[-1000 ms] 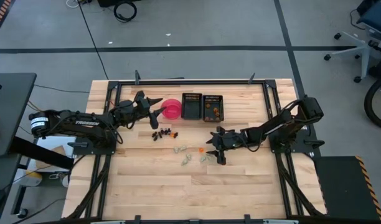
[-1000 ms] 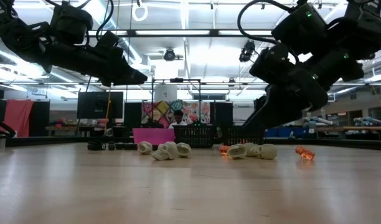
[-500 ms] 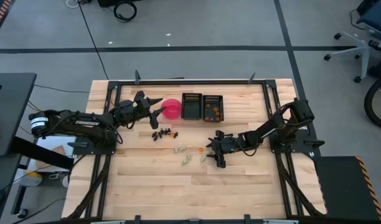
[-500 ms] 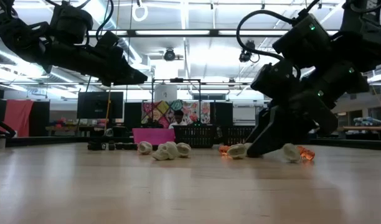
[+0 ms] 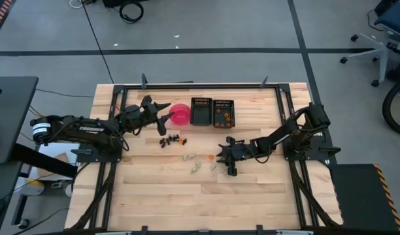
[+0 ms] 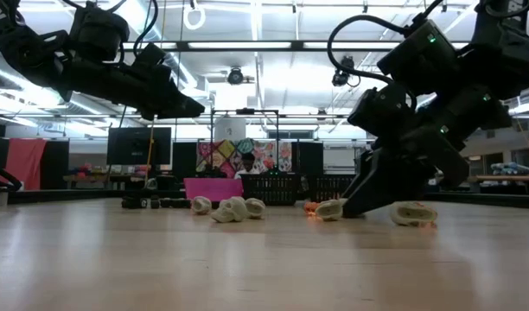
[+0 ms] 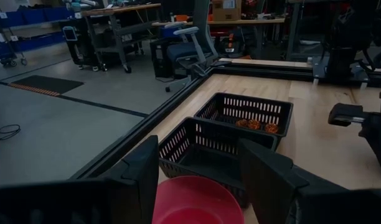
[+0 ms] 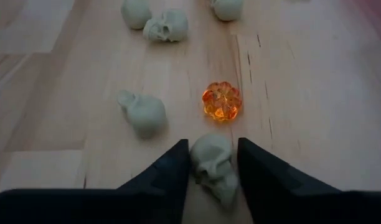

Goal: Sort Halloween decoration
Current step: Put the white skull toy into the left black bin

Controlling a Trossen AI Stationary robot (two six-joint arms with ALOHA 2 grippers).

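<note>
While my left fingers (image 7: 203, 180) hang part open and empty above the pink bowl (image 7: 197, 202), two black trays (image 5: 212, 113) sit beside it. On the surface (image 8: 302, 93), my right wrist view shows five pale skulls and one orange pumpkin (image 8: 221, 101). My right fingers (image 8: 212, 168) are closed narrow on one pale skull (image 8: 212, 163).
</note>
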